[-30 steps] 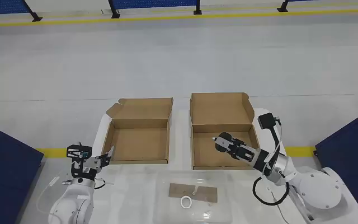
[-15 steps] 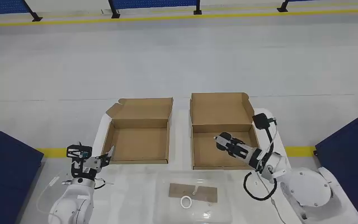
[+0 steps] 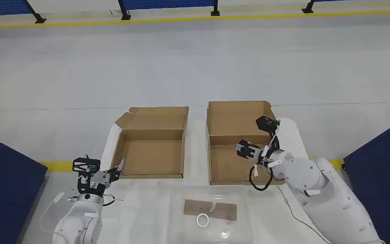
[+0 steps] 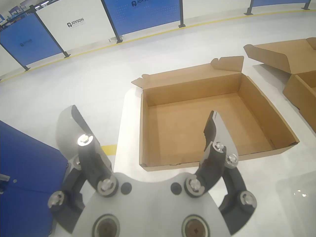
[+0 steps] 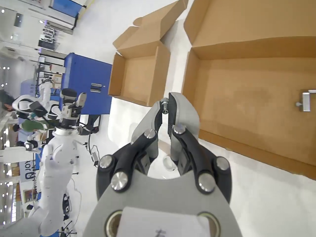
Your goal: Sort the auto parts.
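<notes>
My right gripper [image 5: 165,101] is shut on a small silver bolt-like part [image 5: 164,108], which I hold pinched at the fingertips. In the top view this right gripper [image 3: 243,148] hangs over the left half of the right cardboard box [image 3: 241,119]. A silver metal bracket [image 5: 305,101] lies on the floor of that right box [image 5: 246,48]. The left cardboard box [image 3: 152,131] holds nothing I can see. My left gripper [image 4: 143,114] is open and holds nothing, near the front left corner of the left box [image 4: 192,92]; the top view shows this left gripper [image 3: 105,175] at the table's left side.
A flat brown cardboard piece [image 3: 210,210] and a white ring [image 3: 202,220] lie on the white table in front of the boxes. Both boxes have their lids folded back away from me. Blue panels [image 3: 15,177] flank the table on both sides.
The right arm has swung in closer to the right box and its wrist has turned, with the gripper staying over the box. The left arm has not moved.
</notes>
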### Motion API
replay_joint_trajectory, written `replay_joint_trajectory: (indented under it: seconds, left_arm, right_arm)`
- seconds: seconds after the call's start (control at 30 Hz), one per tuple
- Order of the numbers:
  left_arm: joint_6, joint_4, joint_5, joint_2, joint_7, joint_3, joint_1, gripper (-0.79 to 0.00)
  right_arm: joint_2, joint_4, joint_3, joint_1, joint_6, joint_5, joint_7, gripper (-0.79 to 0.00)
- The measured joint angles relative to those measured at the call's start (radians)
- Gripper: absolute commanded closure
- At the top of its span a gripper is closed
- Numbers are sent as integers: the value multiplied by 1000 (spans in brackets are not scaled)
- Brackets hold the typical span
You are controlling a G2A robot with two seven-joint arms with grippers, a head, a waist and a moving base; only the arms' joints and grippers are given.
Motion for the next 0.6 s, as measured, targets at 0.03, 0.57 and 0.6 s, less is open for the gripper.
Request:
replay_joint_trajectory:
  seconds: [0.03,0.57,0.6]
  left_arm:
    - [0,0,0,0,0,0,0,-785]
    - [0,0,0,0,0,0,0,-785]
    - [0,0,0,0,0,0,0,-785]
  right_arm:
    - [-3,20,-17,15,6,-13,-2,0]
    - [-18,130,-79,80,6,-45,-6,0]
    - [-19,138,-82,82,29,-68,-20,0]
